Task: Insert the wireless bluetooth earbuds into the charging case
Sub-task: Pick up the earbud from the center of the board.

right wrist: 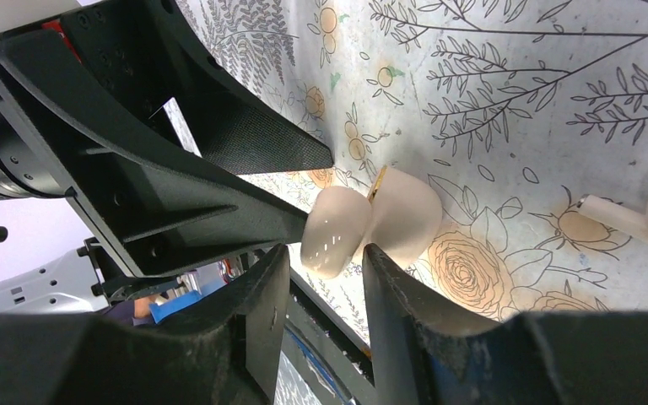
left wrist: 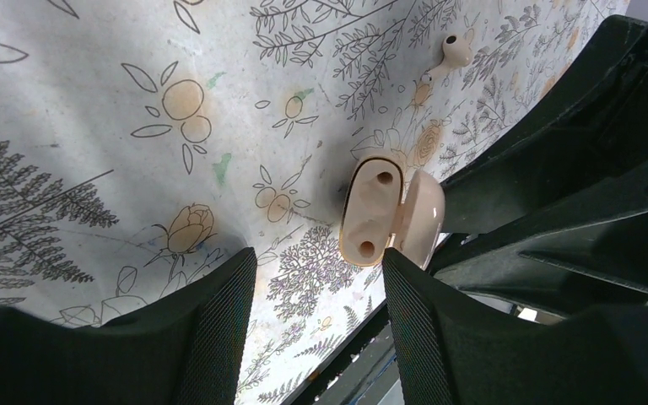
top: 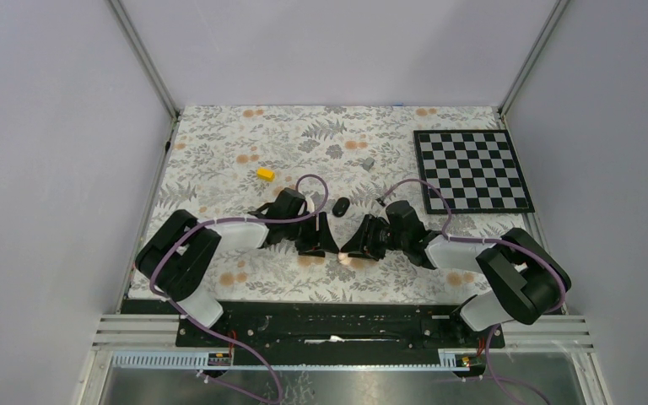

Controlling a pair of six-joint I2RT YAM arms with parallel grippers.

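Left jaws: the left gripper [left wrist: 319, 257] stood parted with nothing between its fingers; one fingertip [left wrist: 391, 257] was close beside the near end of the charging case [left wrist: 371, 211]
Right jaws: the right gripper [right wrist: 326, 257] had a narrow gap, with the case's lid [right wrist: 333, 232] right at its tips; whether it pinched the lid could not be told
Charging case: cream, hinged open on the floral cloth [left wrist: 93, 126] between the two grippers; both sockets faced up, bare
Earbud: one cream earbud [left wrist: 456, 51] lay on the cloth near the case, outside it and apart from it; a second was not seen
Beyond the case: a black oval pod [top: 341, 207] lay near it, on the side away from the arm bases; a grey block [top: 368, 163] sat farther back
Off to the sides: a yellow block [top: 265, 174] lay well left of the case; a chessboard [top: 472, 169] lay well right
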